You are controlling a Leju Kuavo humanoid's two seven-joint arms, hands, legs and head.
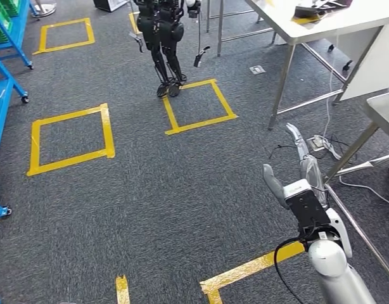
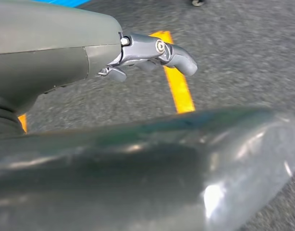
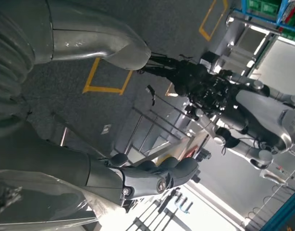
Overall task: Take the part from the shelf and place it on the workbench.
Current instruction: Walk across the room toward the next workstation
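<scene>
1. Right now my right hand (image 1: 298, 180) is lifted ahead of me. Thumb and fingers (image 1: 294, 136) are set apart with nothing between them, and clear film lies on the hand itself; the right wrist view shows the same glossy film (image 3: 33, 202) beside the palm.
2. My left hand (image 2: 146, 53) hangs over the carpet, fingers stretched out and a little bent at the tips, thumb well apart, and I see nothing in it.
3. The step in hand, as I judge it, is going to the shelf. The blue shelf (image 1: 1, 95) sits at my left edge, and the benches lie ahead to my right.
4. To do it well I would keep the wrist level and the fingers open, since the right hand is still empty.
5. I would steer wide of the other robot (image 1: 165, 38) standing at the yellow tape square (image 1: 201, 104), and mind the cables (image 1: 326, 149) on the floor by the table legs.
6. Two surfaces could be the goal: the white table (image 1: 326, 28) and a steel bench (image 1: 384, 111) nearer by. I cannot tell which is the workbench.
</scene>
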